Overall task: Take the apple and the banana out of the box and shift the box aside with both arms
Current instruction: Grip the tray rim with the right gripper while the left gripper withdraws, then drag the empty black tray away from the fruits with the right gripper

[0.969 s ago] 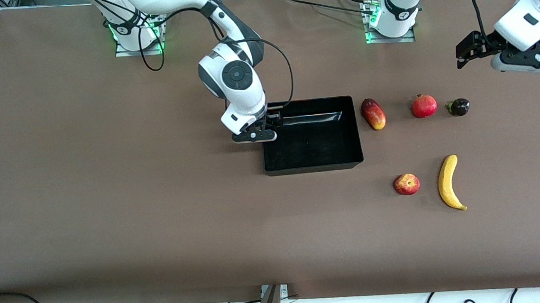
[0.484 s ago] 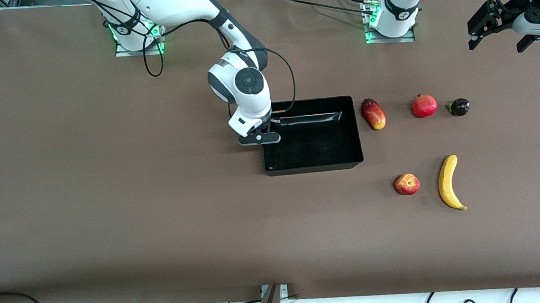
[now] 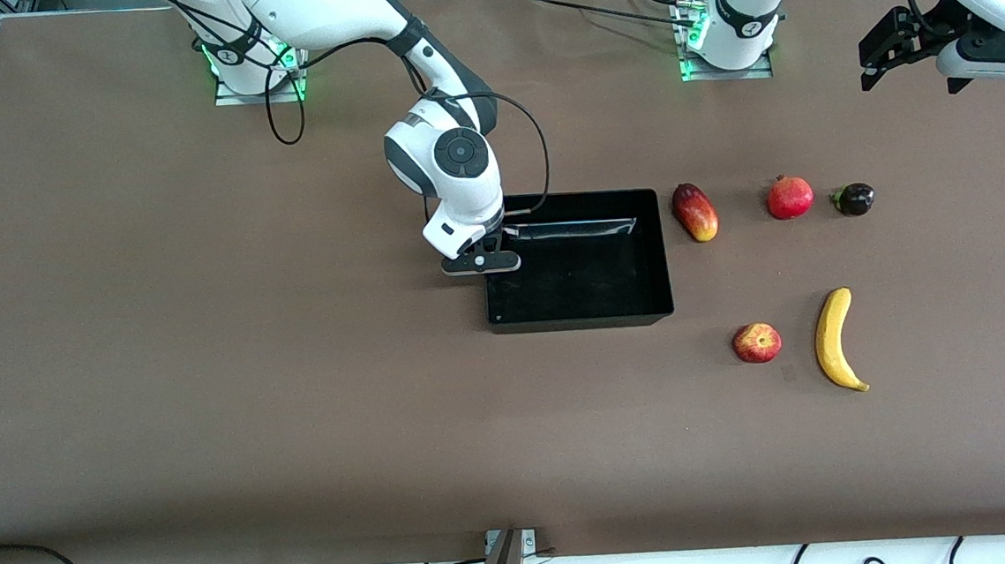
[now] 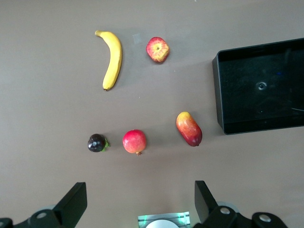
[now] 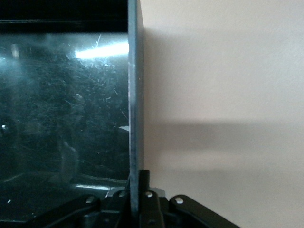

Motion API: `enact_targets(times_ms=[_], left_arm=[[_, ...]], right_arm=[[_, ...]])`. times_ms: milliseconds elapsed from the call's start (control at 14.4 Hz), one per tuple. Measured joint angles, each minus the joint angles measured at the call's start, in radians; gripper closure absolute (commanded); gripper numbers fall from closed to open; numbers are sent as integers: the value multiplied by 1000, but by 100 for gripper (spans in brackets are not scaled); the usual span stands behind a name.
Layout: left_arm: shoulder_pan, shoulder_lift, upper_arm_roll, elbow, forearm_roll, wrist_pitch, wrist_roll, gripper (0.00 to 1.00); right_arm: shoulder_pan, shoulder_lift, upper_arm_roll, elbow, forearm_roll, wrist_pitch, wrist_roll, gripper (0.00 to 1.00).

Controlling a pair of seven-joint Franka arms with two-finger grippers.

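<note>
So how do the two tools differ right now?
The right tool is shut on the box wall at the right arm's end; the left tool is open and holds nothing. The right sits low at the box; the left hangs high over the table's edge.

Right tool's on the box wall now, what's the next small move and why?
Probably slide the box toward the right arm's end. The right tool is shut on its wall, apple and banana already lie outside, and the left tool hangs open, away from it.
</note>
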Motion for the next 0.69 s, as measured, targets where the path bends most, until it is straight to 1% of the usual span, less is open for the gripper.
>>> enact_targets(times_ms=[208,484,554,692], left_arm=[[-2,0,11,2,0,0,-29,0],[-3,0,16,13,0,-1,-37,0],[-4,0,17,19,0,-1,-41,0],[-4,0,19,26,0,-1,-42,0]], right_arm=[[-48,-56,-25,17,0,-112,-80,100],[-211,-194,-36,11,22,-319,-341,100],[-250,-227,-47,-7,24,-347,-417,100],[-340,-288,-84,-81,46,-361,-564,100]])
